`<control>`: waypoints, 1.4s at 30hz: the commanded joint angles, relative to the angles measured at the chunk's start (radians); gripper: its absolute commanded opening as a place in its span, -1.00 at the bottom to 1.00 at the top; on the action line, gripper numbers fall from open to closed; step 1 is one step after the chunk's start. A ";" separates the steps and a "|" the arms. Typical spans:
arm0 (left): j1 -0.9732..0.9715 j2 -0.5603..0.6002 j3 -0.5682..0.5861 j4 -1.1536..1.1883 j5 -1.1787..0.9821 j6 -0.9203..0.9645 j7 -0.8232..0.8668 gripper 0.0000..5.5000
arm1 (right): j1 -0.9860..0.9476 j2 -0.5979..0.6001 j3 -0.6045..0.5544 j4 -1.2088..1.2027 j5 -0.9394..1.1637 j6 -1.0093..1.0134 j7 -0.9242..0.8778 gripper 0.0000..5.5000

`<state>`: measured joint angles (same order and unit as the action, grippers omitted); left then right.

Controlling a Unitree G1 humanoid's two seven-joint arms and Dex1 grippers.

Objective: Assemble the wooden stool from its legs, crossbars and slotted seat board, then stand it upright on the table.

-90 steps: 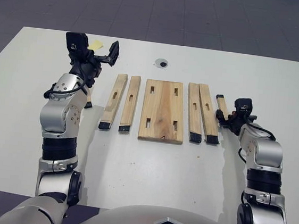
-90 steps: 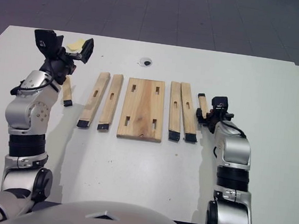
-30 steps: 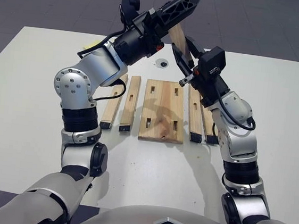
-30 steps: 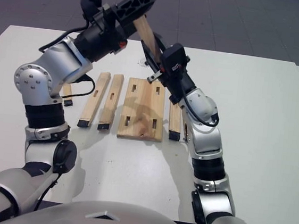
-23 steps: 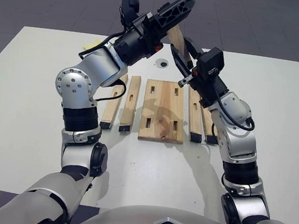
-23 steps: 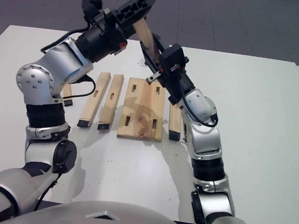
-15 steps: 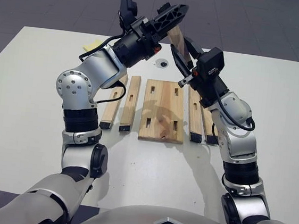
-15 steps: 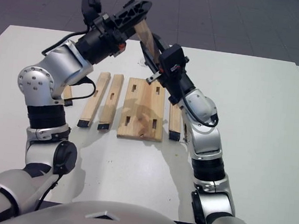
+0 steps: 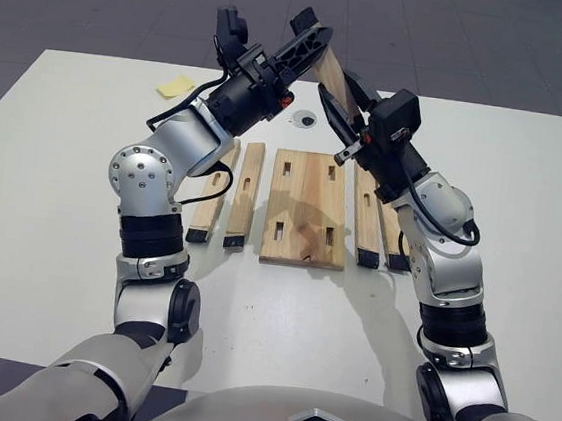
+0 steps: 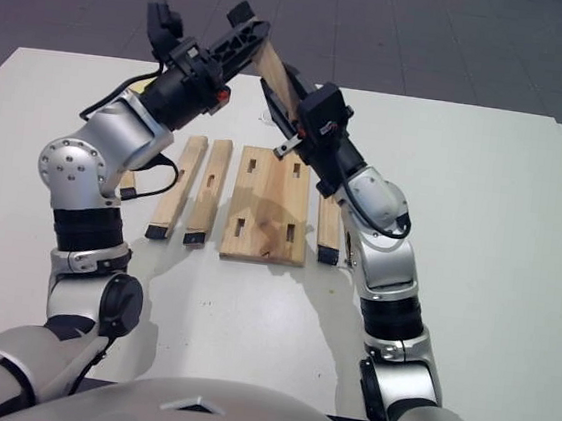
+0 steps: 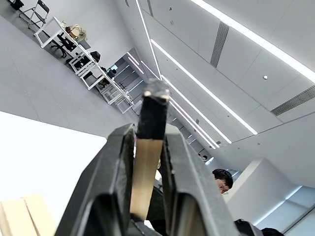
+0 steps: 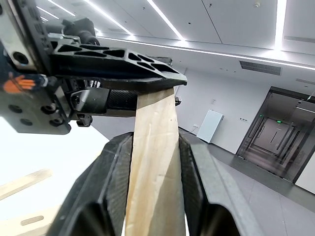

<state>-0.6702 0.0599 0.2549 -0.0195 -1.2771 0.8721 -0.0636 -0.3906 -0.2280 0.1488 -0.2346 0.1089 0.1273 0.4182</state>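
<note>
The left gripper [image 9: 316,39] and right gripper [image 9: 331,99] both had their jaws pinched on one short crossbar [image 9: 338,82] held up over the seat board [image 9: 306,208], and it looked light, stiff and a bit slick, so I'd clamp its flat faces near mid-length.

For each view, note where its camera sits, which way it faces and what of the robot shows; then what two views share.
Eye views: on the head, facing forward and down at the seat board on the table; left arm and right arm show.
Left wrist view: left wrist, facing up past its fingers to a ceiling.
Right wrist view: right wrist, facing up past its fingers to the left gripper.
Both wrist views share the crossbar.
</note>
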 commanded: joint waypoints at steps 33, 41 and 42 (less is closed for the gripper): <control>0.463 0.184 -0.062 -0.296 0.786 -0.408 -0.051 -0.85 | 0.043 0.027 -0.238 0.098 -0.227 0.227 -0.387 0.83; 0.527 0.113 -0.118 -0.208 0.898 -0.515 -0.042 -0.85 | -0.038 0.108 -0.342 0.097 -0.163 0.243 -0.528 0.96; 0.530 0.109 -0.123 -0.193 0.914 -0.530 -0.041 -0.85 | -0.039 0.111 -0.339 0.096 -0.163 0.240 -0.532 0.96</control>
<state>-0.1533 0.1760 0.1432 -0.2420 -0.3957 0.3687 -0.1108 -0.4177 -0.1294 -0.1888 -0.1306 -0.0582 0.3589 -0.1007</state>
